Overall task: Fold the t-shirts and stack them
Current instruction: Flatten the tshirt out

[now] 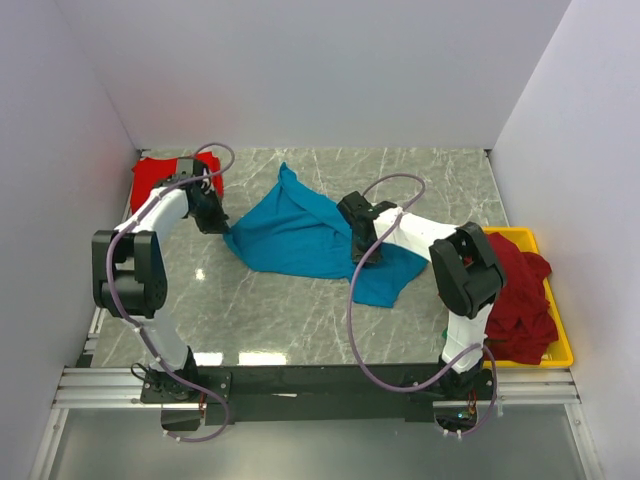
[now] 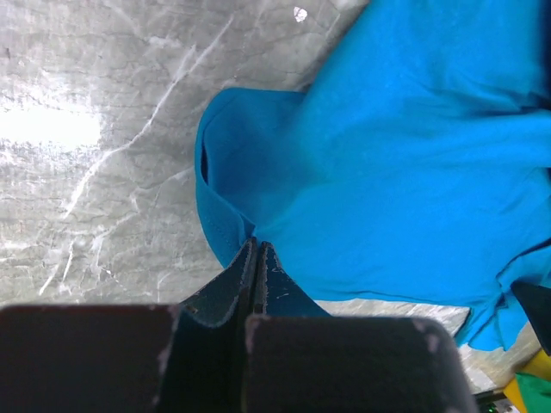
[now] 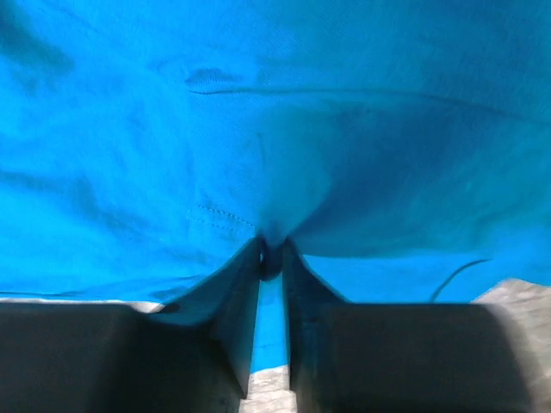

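Grey marble tabletop (image 1: 300, 310): the yellow tray (image 1: 515, 234) held a maroon tee heap (image 1: 520, 295), and I had left claw (image 2: 256, 249) and right claw (image 3: 272, 251) both pinching the teal tee (image 1: 295, 235).

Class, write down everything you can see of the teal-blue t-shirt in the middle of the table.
The teal-blue t-shirt is plain, soft-looking cotton with stitched seams. It lies unfolded and rumpled on the marble-patterned table, one corner pointing toward the far wall. The left pincer is shut on its left edge near a hemmed opening, and the right pincer pinches a fold on its right part, puckering the cloth.
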Tool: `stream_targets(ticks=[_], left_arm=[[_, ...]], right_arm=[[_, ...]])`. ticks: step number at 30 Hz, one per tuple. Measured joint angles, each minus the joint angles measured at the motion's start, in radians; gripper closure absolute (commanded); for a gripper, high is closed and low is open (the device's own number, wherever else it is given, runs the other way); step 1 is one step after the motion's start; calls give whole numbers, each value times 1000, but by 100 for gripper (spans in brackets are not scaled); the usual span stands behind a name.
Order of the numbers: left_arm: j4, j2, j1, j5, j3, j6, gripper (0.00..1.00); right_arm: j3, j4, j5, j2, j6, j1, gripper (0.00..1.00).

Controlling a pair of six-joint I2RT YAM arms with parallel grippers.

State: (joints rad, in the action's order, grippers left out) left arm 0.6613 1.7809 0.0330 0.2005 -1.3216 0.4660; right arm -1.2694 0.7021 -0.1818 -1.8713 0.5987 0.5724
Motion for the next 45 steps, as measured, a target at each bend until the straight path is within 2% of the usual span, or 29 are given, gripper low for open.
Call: stream_targets(ticks=[2, 8, 13, 18, 22, 25, 26, 29, 33, 38, 45], left_arm=[[-6, 0, -11, 10, 7, 0, 99], [-14, 0, -81, 39, 14, 2, 99], [-14, 0, -129, 41, 14, 2, 99], [-15, 0, -148, 50, 14, 1, 99], [-22, 0, -148, 51, 17, 1, 99], [-27, 0, -148, 58, 24, 0, 99], [-28, 0, -149, 60, 26, 1, 99], [-32, 0, -150, 65, 30, 0, 99], [-37, 0, -150, 66, 40, 0, 99], [-38, 0, -150, 66, 42, 0, 99], [-45, 0, -150, 68, 43, 0, 99]], right_arm=[[-9, 13, -3, -10, -3, 0, 100], [-9, 54, -13, 2, -1, -3, 100], [-10, 129, -18, 119, -2, -35, 100], [-24, 169, -26, 288, -28, -174, 100], [-35, 174, -59, 299, -48, -289, 100], [-51, 184, -73, 261, -52, -346, 82], [-66, 188, -72, 243, -56, -350, 72], [-90, 190, -76, 224, -66, -313, 61], [-79, 188, -68, 240, -62, -177, 61], [62, 156, 12, 313, -16, 1, 61], [194, 146, 71, 309, 35, 97, 60]])
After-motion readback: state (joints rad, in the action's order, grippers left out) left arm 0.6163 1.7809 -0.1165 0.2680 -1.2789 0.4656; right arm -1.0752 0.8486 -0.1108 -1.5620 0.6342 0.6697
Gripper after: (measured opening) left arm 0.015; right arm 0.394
